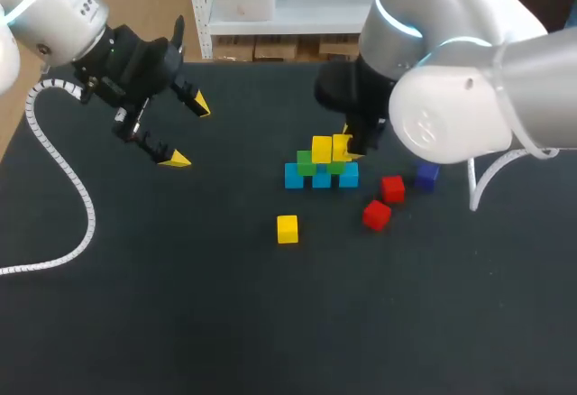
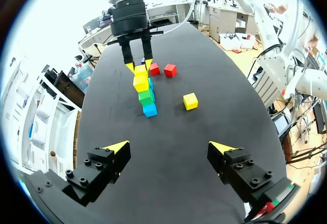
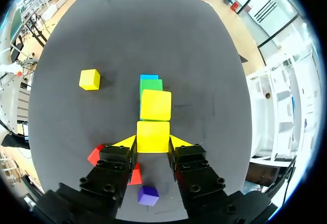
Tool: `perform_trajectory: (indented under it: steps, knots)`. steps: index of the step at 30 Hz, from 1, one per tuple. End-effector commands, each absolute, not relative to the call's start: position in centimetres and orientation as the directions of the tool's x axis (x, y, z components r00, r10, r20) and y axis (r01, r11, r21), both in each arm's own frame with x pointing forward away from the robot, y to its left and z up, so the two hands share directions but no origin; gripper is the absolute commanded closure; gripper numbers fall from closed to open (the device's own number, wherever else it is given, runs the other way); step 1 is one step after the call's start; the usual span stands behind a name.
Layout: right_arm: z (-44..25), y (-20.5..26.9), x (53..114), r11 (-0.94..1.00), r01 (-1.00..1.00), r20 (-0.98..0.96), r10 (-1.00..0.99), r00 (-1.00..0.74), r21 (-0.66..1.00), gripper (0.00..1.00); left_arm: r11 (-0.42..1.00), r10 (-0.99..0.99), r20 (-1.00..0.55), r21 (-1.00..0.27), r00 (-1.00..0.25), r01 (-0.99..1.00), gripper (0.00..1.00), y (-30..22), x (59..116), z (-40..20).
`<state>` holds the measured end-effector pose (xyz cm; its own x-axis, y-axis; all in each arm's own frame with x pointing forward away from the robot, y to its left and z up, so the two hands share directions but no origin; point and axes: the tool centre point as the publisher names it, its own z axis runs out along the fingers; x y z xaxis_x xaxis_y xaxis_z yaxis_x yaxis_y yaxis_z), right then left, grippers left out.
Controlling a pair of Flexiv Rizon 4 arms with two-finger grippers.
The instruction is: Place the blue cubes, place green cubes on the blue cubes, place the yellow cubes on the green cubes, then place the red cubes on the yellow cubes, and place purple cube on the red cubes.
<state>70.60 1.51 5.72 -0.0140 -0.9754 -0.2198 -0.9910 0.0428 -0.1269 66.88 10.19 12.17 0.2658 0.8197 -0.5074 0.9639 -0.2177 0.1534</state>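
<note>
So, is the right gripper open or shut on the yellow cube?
Shut on the yellow cube. In the right wrist view, both fingers of the right gripper touch it from opposite sides.

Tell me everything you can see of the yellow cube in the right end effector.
Plain, smooth yellow cube, level, clamped on two opposite faces by the right end effector. It sits close beside the other stacked yellow cube, above the green cubes. Whether it rests on them is unclear.
</note>
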Motion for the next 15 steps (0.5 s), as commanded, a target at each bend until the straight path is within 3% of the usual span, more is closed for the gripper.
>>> perform_trajectory:
  steps: [1, 15]
  knots:
    - [5.71, 1.58, 70.94, 0.041, -0.992, -0.219, -0.976, -0.013, -0.121, 1.00, -0.220, 0.818, -0.508, 0.155, 0.268, 0.963, 0.00, 10.28, 66.93, 12.15]
    - [5.46, 1.67, 71.20, 0.035, -0.993, -0.218, -0.976, -0.009, -0.115, 1.00, -0.220, 0.818, -0.508, 0.155, 0.268, 0.963, 0.00, 10.28, 66.93, 12.15]
